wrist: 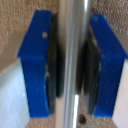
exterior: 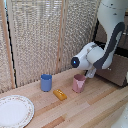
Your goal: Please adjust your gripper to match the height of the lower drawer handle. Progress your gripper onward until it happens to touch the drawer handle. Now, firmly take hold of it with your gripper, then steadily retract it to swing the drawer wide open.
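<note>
Exterior view: my arm reaches toward the dark brown drawer (exterior: pixel 116 70) at the exterior view's right; end effector hidden there. Wrist view: end effector (wrist: pixel 71 67) fingers (wrist: pixel 37 65) nearly closed around the lower drawer handle (wrist: pixel 73 55), contact unclear. Rigid, slick metal bar; grip it squarely across the bar.

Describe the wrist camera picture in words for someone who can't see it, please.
A silver bar handle runs between the gripper's two blue fingers, which sit close on either side of it, seen very near. Brown wood of the drawer front fills the blurry background; whether the fingers actually press the bar is hard to tell.
</note>
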Controlling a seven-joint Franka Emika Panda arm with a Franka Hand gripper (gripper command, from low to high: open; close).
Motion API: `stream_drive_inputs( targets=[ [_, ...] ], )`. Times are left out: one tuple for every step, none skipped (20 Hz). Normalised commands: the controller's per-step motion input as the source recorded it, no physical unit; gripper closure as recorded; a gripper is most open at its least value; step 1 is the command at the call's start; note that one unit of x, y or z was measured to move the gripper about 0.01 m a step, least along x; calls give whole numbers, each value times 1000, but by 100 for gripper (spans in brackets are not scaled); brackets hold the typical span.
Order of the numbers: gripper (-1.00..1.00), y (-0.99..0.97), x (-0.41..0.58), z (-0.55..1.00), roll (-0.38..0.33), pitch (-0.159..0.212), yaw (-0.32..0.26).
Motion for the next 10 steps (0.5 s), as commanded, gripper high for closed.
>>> stream_drive_inputs(
  targets=[
    [-100,-26,171,663,0,78,0],
    [-100,-40,140,683,0,55,29],
    [-100,-69,140,634,0,33,64],
    [-100,-37,100,649,-1,25,39],
    [-100,0,100,680,-35,42,24],
    [-100,0,37,620,-48,50,0],
    [-100,0,0,494,-49,36,1],
    [-100,100,0,451,-115,31,0],
    [-100,126,0,340,-125,20,0],
    [-100,191,0,280,-150,21,0]
  ],
)
